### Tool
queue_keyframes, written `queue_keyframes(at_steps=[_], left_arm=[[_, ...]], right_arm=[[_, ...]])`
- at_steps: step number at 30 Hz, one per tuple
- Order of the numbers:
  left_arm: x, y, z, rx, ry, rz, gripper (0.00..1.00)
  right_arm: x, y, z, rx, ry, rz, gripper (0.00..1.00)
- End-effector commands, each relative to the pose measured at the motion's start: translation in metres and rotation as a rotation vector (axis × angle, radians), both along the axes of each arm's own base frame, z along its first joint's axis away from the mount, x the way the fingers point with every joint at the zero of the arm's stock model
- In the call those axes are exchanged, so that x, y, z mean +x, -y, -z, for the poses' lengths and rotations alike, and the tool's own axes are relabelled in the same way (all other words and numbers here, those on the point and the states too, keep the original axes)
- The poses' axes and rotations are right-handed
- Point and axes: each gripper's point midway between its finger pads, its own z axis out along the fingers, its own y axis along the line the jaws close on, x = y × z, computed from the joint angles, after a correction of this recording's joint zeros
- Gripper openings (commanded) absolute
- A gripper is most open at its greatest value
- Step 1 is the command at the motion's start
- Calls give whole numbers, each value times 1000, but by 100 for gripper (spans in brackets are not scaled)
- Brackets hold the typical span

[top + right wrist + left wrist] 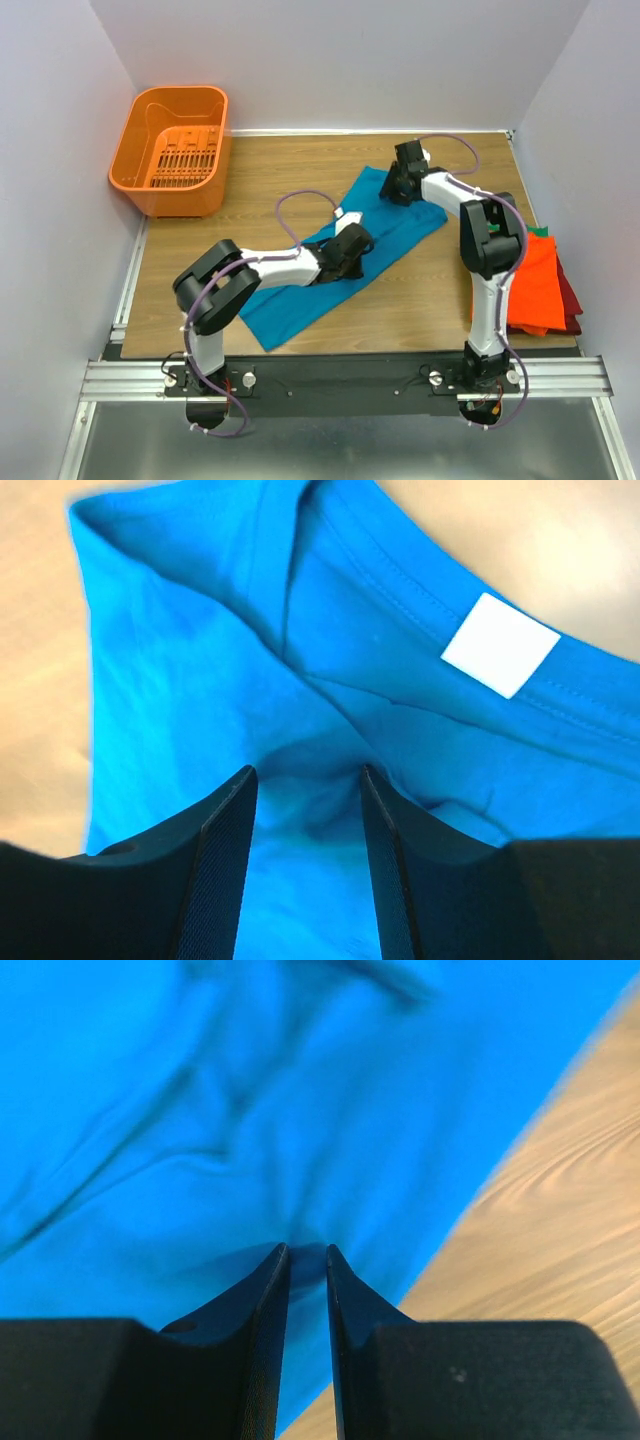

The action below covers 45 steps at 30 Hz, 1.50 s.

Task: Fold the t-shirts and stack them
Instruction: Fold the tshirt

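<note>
A teal-blue t-shirt (290, 305) lies stretched in a long diagonal band across the middle of the table. My left gripper (355, 240) is down on its middle; in the left wrist view the jaws stand nearly together (308, 1252) with a pinch of the teal cloth (200, 1110) between them. My right gripper (398, 185) is on the shirt's far end. There its jaws stand apart (305, 772), the tips pressed into the cloth (180, 680) near the collar and its white neck tag (500, 645). Orange (535, 285), dark red (572, 295) and green (541, 232) t-shirts lie piled at the right edge.
An orange slotted plastic basket (175, 150) stands at the far left corner. The wooden table (440, 290) shows bare between the teal shirt and the pile. White walls close in the left, far and right sides.
</note>
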Motion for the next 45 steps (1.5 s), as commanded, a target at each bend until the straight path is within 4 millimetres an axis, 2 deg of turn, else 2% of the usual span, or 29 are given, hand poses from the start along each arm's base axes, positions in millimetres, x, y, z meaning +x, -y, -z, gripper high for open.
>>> queue_keyframes(at_steps=[1, 3, 5, 6, 8, 9, 12, 13, 16, 20, 21, 23, 24, 25, 27, 30, 31, 32, 34, 35, 36, 40, 44, 45], left_arm=[[26, 44, -27, -118, 4, 10, 29], [37, 56, -38, -147, 17, 30, 29], [55, 53, -52, -155, 42, 14, 30], [60, 48, -54, -145, 50, 17, 31], [70, 27, -60, -120, 74, -7, 32], [72, 7, -59, -89, 83, -44, 32], [67, -21, -51, -19, 99, -74, 32], [56, -35, -44, 16, 78, -81, 32], [32, -52, -29, 37, 37, -77, 31], [3, -67, -18, 69, 14, -84, 30], [-4, -65, -21, 62, 15, -74, 30], [-17, -71, -13, 77, -7, -69, 28], [-25, -75, -9, 95, -14, -64, 28], [-27, -75, -10, 94, -14, -65, 28], [-38, -80, 1, 117, -38, -55, 28], [-53, -71, 11, 120, -64, -19, 28], [-53, -70, 14, 120, -72, -19, 28], [-59, -62, 15, 115, -77, 3, 28], [-62, -47, 20, 99, -92, 28, 27], [-64, -41, 21, 90, -97, 41, 27], [-65, -29, 22, 67, -106, 60, 27], [-62, -2, 24, 11, -117, 103, 27], [-42, 41, 5, -62, -82, 150, 27], [-40, 51, 5, -81, -87, 174, 27]], right_arm=[[28, -17, 25, 5, -50, -126, 53], [39, -29, 23, 29, -42, -186, 54], [57, -37, 20, 39, -14, -210, 56], [59, -37, 21, 25, -22, -228, 56], [71, -37, 1, 10, 12, -231, 59], [76, -34, -16, -5, 47, -217, 61], [77, -29, -43, -10, 88, -186, 65], [76, -24, -59, -25, 114, -163, 66], [66, -19, -72, -19, 120, -125, 66], [29, -12, -65, -17, 60, -80, 65], [12, -10, -53, -36, 25, -71, 65], [-3, -11, -45, -39, 3, -63, 64], [-18, -10, -31, -57, -29, -60, 64], [-24, -9, -25, -61, -40, -59, 64], [-36, -6, -8, -67, -70, -48, 64], [-38, 0, 10, -100, -101, -42, 64], [-38, 0, 10, -101, -100, -46, 64], [-36, 1, 19, -112, -114, -52, 64], [-30, 1, 24, -123, -117, -57, 64], [-22, 0, 21, -124, -102, -59, 64], [-19, 2, 31, -135, -117, -69, 64], [8, 6, 41, -153, -102, -85, 64], [40, 1, 43, -174, -56, -138, 64], [55, -6, 40, -174, -26, -169, 64]])
